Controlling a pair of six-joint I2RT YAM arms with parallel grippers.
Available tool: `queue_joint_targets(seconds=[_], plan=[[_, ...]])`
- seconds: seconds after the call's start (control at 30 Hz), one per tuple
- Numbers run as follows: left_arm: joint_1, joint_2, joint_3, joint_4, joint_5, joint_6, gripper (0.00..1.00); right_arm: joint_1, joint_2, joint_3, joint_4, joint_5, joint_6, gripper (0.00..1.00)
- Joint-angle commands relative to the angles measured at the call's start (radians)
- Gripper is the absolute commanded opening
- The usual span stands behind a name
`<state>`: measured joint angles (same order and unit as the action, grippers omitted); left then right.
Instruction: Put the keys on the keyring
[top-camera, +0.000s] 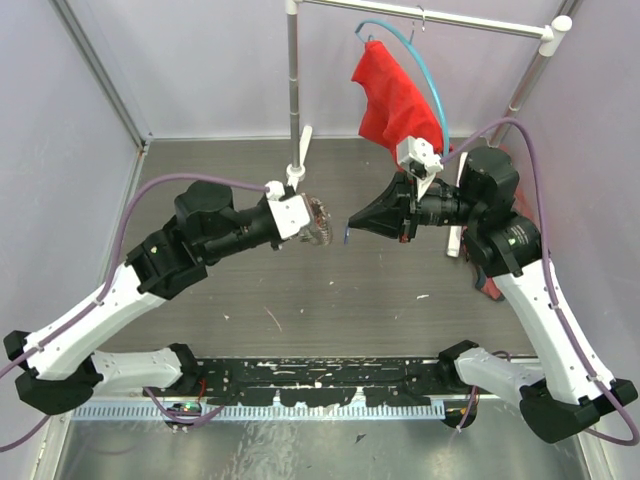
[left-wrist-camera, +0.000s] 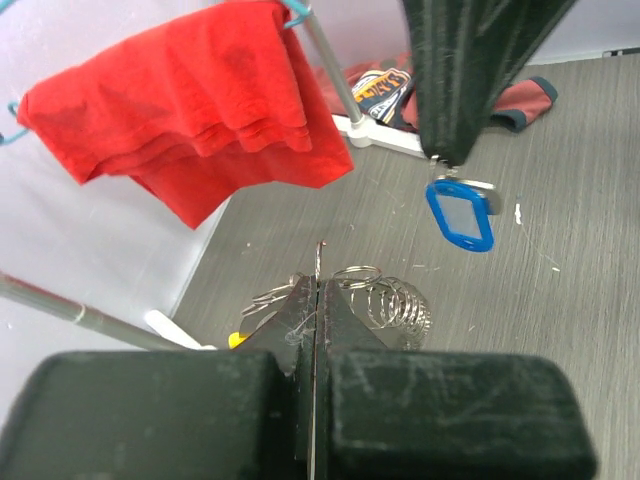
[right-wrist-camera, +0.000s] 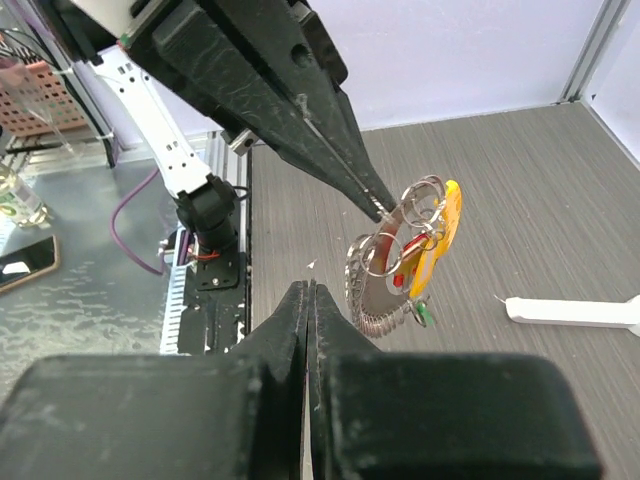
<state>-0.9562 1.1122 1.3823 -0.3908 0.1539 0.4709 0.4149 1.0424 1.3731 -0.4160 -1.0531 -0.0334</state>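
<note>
Above the middle of the table my left gripper (top-camera: 322, 222) is shut on the keyring (right-wrist-camera: 372, 292), a grey wire loop strung with several small rings. From that loop hang a yellow tag (right-wrist-camera: 441, 228), a red key (right-wrist-camera: 399, 281) and a green one (right-wrist-camera: 426, 316). In the left wrist view my left gripper (left-wrist-camera: 318, 285) has thin wire poking out past its tips and rings (left-wrist-camera: 395, 300) either side. My right gripper (top-camera: 352, 224) faces it a short gap away, shut on a key with a blue tag (left-wrist-camera: 461, 215) dangling under its tip. In the right wrist view my right gripper (right-wrist-camera: 308, 290) hides that key.
A red cloth (top-camera: 395, 100) hangs on a light-blue hanger (top-camera: 432, 80) from the rack (top-camera: 292, 90) at the back. The rack's white foot (right-wrist-camera: 570, 312) lies on the table. A dark and red garment (left-wrist-camera: 525, 100) lies at the right.
</note>
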Motion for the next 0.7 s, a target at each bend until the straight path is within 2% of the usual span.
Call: queue_joint_targets(seconds=[0.0,0.3,0.67], plan=[[-0.08,-0.049,0.005,0.063,-0.082,0.13,0.0,-0.004,-0.03,0.063,-0.077,0.0,-0.112,0.01],[-0.261,-0.016,0.021,0.08,-0.311,0.303,0.0,-0.003,-0.005,0.103,-0.059,-0.07,-0.091,0.01],[-0.291,0.001,0.025,0.104,-0.372,0.295,0.0,-0.004,-0.021,0.1,-0.056,-0.076,-0.092,0.01]])
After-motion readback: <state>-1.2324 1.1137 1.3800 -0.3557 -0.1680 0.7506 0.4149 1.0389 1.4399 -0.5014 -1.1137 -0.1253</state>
